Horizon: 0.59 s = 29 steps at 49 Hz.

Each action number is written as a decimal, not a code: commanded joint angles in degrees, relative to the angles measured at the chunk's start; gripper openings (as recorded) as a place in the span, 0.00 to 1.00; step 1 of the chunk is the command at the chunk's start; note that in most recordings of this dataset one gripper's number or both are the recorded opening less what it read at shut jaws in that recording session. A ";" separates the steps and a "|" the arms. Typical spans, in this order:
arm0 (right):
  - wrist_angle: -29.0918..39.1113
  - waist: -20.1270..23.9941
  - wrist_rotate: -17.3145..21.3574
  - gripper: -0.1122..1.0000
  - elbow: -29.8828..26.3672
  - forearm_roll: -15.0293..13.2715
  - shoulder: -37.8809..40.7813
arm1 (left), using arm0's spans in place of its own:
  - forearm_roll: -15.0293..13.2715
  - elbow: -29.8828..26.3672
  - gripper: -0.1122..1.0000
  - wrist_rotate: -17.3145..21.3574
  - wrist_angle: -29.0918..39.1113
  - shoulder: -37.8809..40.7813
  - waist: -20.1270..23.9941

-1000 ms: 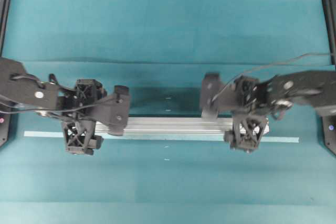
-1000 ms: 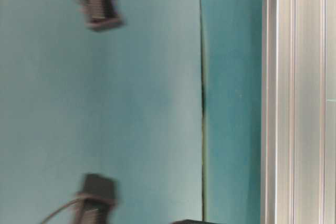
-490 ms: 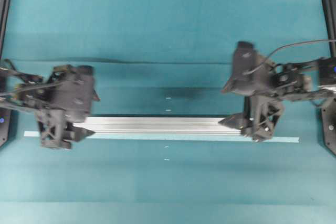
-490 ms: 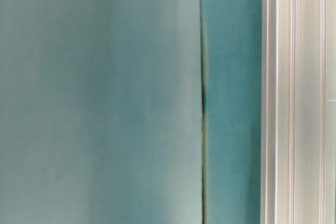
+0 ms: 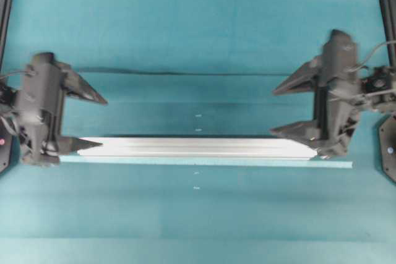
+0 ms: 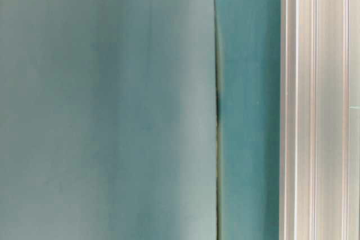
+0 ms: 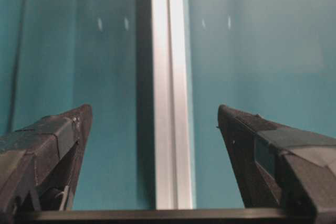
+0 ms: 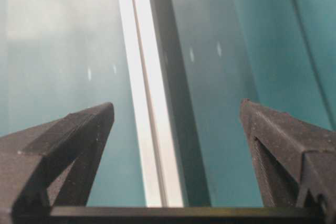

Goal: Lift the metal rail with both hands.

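The long grooved silver aluminium rail (image 5: 198, 148) lies on the teal table (image 5: 198, 35); the black left gripper (image 5: 90, 122) and black right gripper (image 5: 286, 109) gape wide, holding nothing.

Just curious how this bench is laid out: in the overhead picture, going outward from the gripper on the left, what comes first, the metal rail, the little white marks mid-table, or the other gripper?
1. Metal rail: its end lies beside the left gripper.
2. White marks: mid-table.
3. Right gripper: far right.
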 commanded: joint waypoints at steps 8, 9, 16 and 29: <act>-2.90 0.00 0.18 0.98 1.58 -0.09 -6.94 | 0.09 0.44 0.94 -0.18 -2.99 -5.89 1.76; -2.90 -0.09 0.18 0.98 1.76 -0.09 -7.47 | 0.09 0.53 0.94 -0.18 -3.43 -6.42 1.93; -2.90 -0.26 0.18 0.98 2.55 -0.09 -10.37 | 0.09 0.97 0.94 -2.29 -5.19 -9.67 3.34; -2.90 -1.41 0.09 0.98 2.90 -0.09 -13.62 | 0.09 1.23 0.93 -4.31 -5.19 -11.51 3.52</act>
